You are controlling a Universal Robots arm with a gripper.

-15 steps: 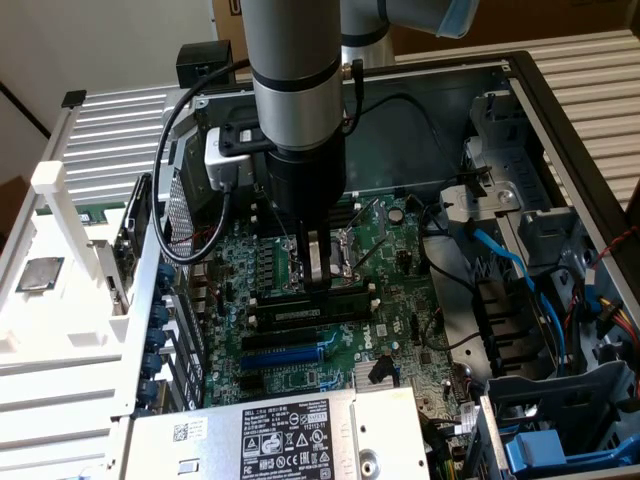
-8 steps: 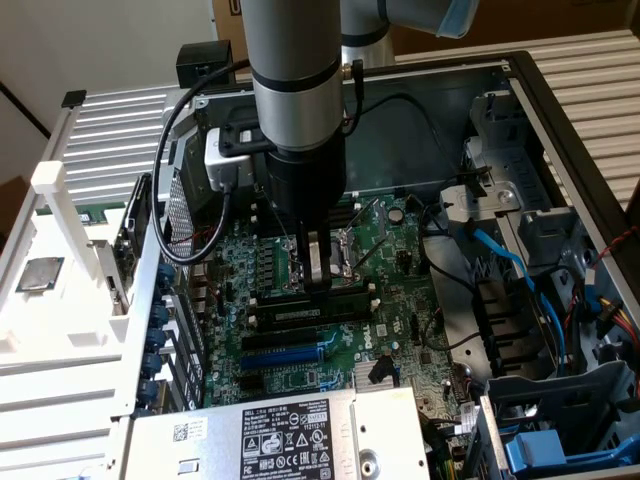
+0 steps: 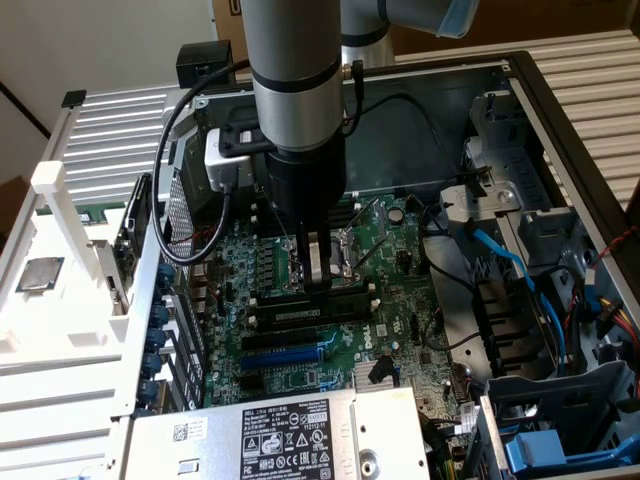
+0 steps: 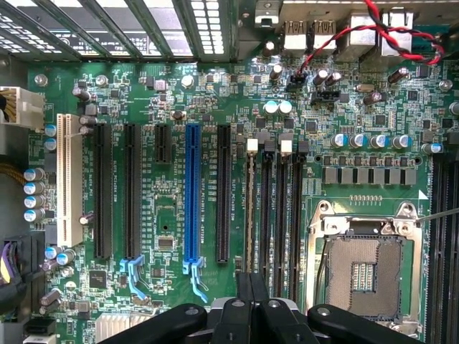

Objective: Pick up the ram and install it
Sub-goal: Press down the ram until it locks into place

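Wrist view gives you the ram [image 4: 249, 215] as a thin pale-green edge standing in one of the four black memory slots [image 4: 280, 215]. It sits in the outermost one, the slot farthest from the open silver processor socket [image 4: 362, 276] and just beside a long black expansion slot [image 4: 224, 193]. A white end clip [image 4: 251, 145] sits at the far end of that slot, and its near end runs under the gripper [image 4: 252, 287]. You can see the black fingers [image 4: 244, 287] clenched together with nothing but a hairline seam between them, lined up over the ram's slot. Whether they touch the stick you cannot tell.

From the exterior view, you find the gripper [image 3: 318, 285] pointing straight down into the open computer case, its tips just above the memory slots, with the ram [image 3: 305, 313] lying along its slot on the green motherboard [image 3: 390, 300]. Beyond the ram, toward the bottom of the exterior view, sit the blue expansion slot [image 3: 285, 356] and the grey power supply [image 3: 290, 435] with its black label. At the exterior view's left, a square silver processor chip [image 3: 40, 273] rests on a white rack [image 3: 60, 340], well apart from the board.
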